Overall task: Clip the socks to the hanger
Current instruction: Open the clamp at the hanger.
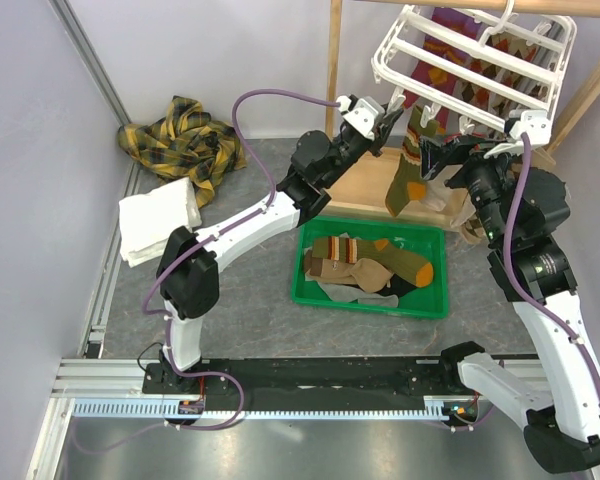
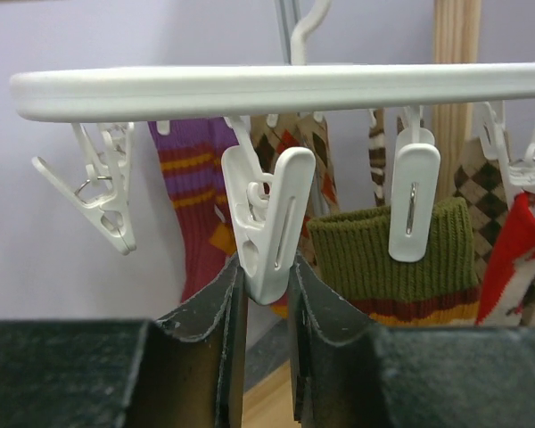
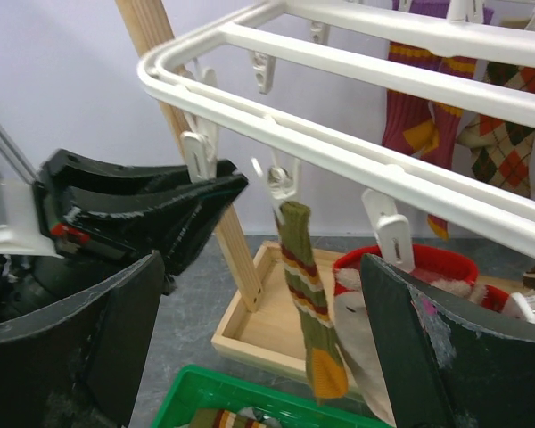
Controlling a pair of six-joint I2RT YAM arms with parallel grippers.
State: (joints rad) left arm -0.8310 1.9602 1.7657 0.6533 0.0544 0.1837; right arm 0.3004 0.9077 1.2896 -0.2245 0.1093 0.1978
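Left wrist shows olive ribbed sock (image 2: pixel 383 276) clipped, left end effector (image 2: pixel 266 272) pinching neighbouring clip (image 2: pixel 272 209).

My left gripper (image 1: pixel 385 125) up at hanger (image 1: pixel 477 62) left corner, far right of bench. My right gripper (image 1: pixel 430 155) beside olive sock (image 1: pixel 405 185) hanging there. Nearer, green bin (image 1: pixel 370 304) mid-bench.

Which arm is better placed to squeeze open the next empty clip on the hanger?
Left. The left tool is closed on an empty white clip of the hanger, right beside the clipped olive sock. The right tool is open and grips no clip.
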